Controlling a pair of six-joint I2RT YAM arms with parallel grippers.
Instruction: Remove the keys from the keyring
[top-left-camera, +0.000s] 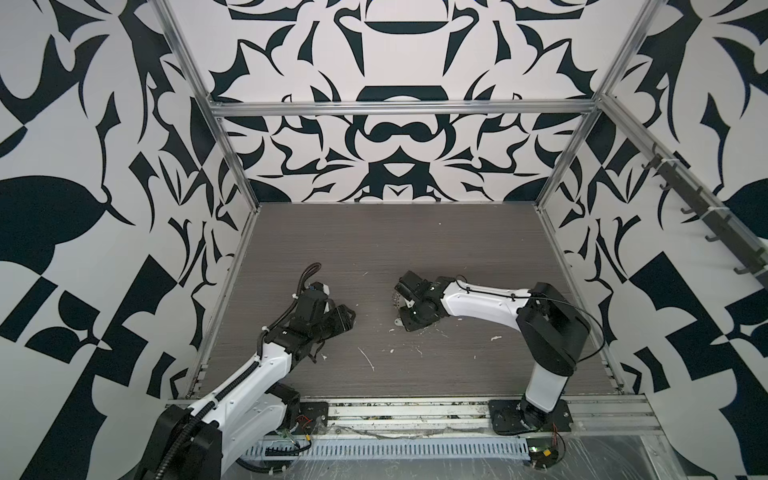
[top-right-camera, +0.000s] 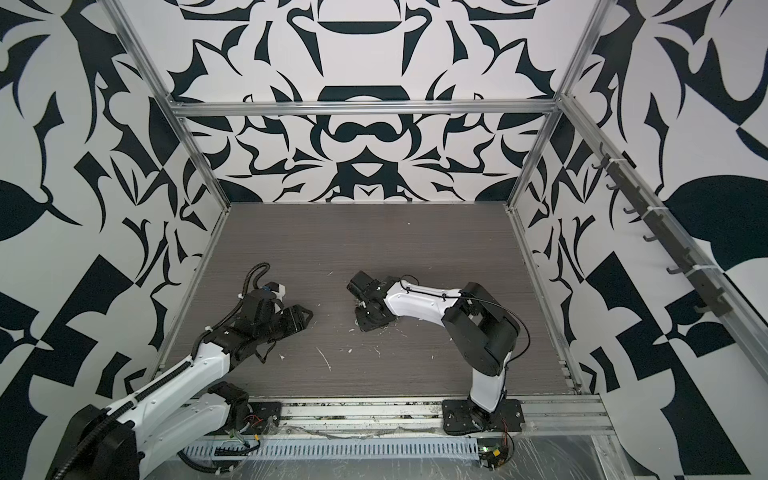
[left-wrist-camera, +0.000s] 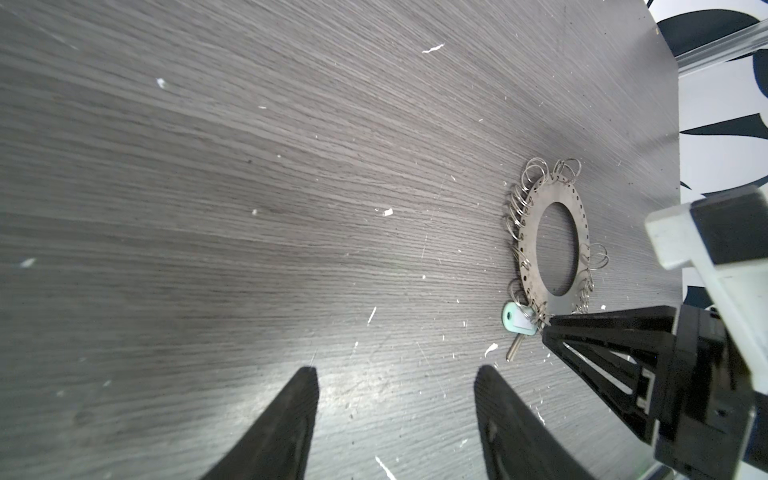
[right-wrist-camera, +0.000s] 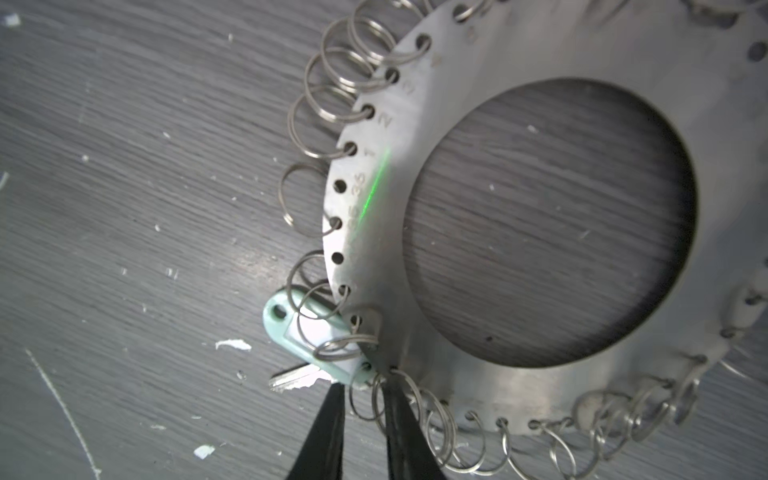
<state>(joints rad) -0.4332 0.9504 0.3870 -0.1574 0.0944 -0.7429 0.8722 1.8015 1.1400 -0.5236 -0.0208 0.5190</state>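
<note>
Near the centre of the grey wood-grain table (left-wrist-camera: 249, 166), the keyring (right-wrist-camera: 428, 95), a flat metal disc fringed with small split rings (right-wrist-camera: 332, 83), lies flat. In both top views the right arm reaches over it from 3 o'clock and hides most of it. The left gripper (left-wrist-camera: 395, 374) waits at 9 o'clock, well apart, its jaws spread and empty. The key (right-wrist-camera: 289, 379) and its pale oval tag (right-wrist-camera: 316, 332) rest on the table against the rim, at about 7 o'clock of the disc, and appear joined to it by one split ring. The right gripper (right-wrist-camera: 363, 395) has its tips narrowly apart astride a split ring just beside the tag's end. Whether they pinch it cannot be told. The step in hand is judged to be seizing the linking ring. The next move calls for a firm pinch there, with the disc held down while the key is worked off the ring.
</note>
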